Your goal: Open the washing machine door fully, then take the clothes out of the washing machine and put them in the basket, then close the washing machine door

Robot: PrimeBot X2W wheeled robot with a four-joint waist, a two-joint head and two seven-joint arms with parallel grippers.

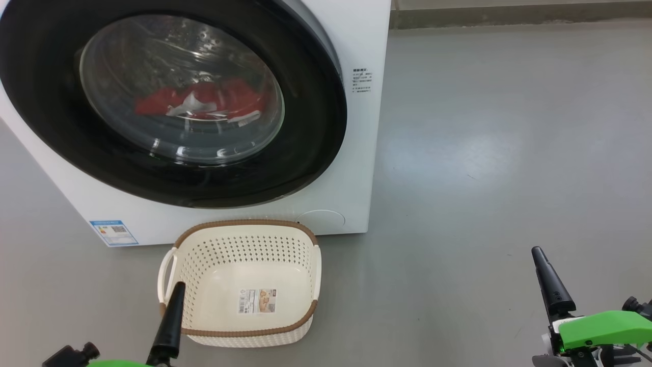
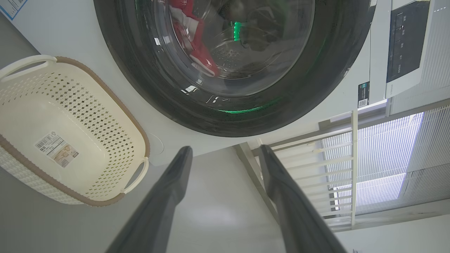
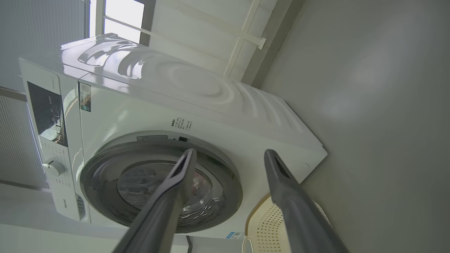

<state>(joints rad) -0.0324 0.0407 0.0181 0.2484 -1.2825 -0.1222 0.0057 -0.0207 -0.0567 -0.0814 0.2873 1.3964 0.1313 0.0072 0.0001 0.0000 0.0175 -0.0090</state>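
Wide apart and empty, left gripper (image 2: 225,149) and right gripper (image 3: 230,151) hover low. Basket (image 1: 239,224) sits just before the slightly open washing machine door (image 1: 310,132) — red clothes (image 1: 204,97) inside.

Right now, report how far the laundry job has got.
Nothing is done yet: the washing machine door looks only slightly open, the clothes lie behind its glass, and the basket is empty. In hand: nothing; the left gripper and right gripper are open, clear of the door. To do: open, unload, close.

Head looks down on washing machine (image 1: 359,168), both wrists face it, seemingly rolled sideways
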